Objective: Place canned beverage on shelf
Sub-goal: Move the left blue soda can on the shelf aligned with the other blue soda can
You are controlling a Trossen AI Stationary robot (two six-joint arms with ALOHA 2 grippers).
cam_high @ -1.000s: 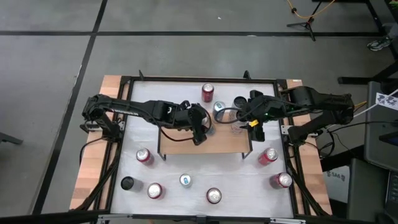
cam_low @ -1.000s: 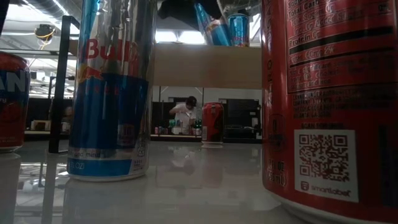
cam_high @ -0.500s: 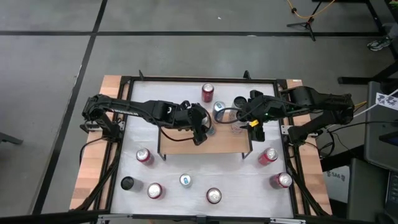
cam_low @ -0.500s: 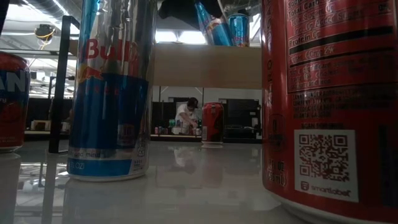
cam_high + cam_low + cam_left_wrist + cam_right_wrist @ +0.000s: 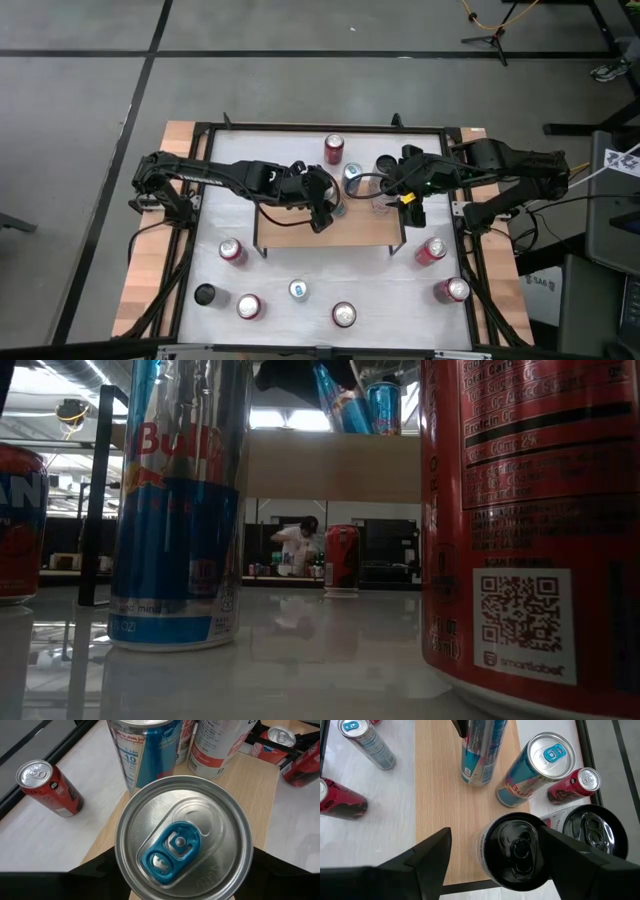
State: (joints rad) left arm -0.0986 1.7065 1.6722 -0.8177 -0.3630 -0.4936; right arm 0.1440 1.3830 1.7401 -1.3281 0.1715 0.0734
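The left end effector is positioned over the far edge of the shelf, near the middle of the counter. Its fingers are closed against the sides of a blue-tabbed can, which fills the left wrist view top-on; in the low view the held can is tilted, with its base at the shelf's top board. Whether the base rests fully on the board cannot be determined.

The right end effector is at the shelf's far right corner. Its fingers are spread apart, one on each side of a black-topped can standing on the shelf; contact with that can is not discernible.

A blue can stands upright on the shelf board beyond it.
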